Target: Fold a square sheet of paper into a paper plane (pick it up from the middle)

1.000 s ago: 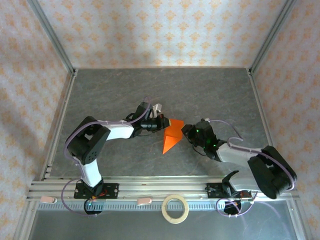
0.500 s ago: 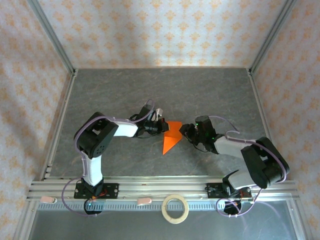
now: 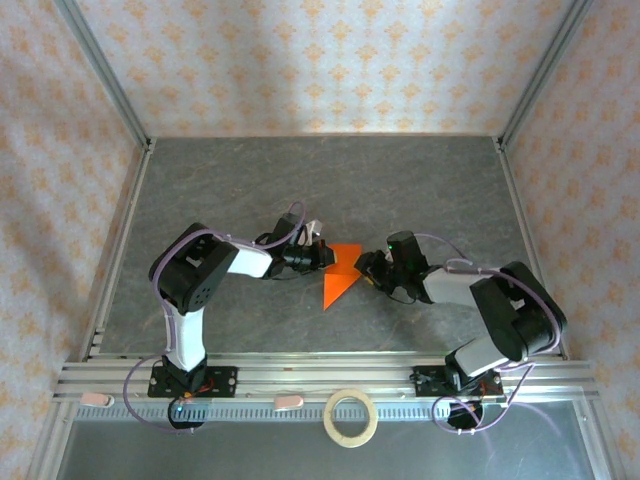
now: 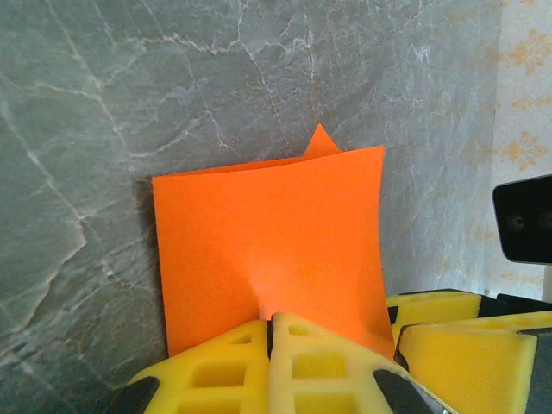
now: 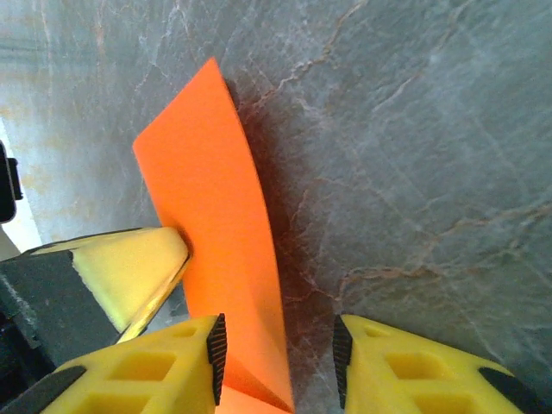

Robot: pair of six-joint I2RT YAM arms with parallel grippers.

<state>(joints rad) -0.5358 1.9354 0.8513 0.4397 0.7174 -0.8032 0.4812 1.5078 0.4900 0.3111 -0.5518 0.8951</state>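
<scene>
Now: left end effector (image 4: 269, 332) is pinched tight on one edge of the plane (image 3: 340, 272), which sits mid-surface (image 3: 420, 190) between the two arms. The right end effector (image 5: 278, 345) is part open, jaws straddling the opposite flap without clamping it. You'd do well to close the right squarely along the crease line, with the left pinch firm so layers don't slide; paper is thin, matte orange, springy and bowed with sharp corners, pads are soft yellow foam, surface is hard grey marbling.
</scene>
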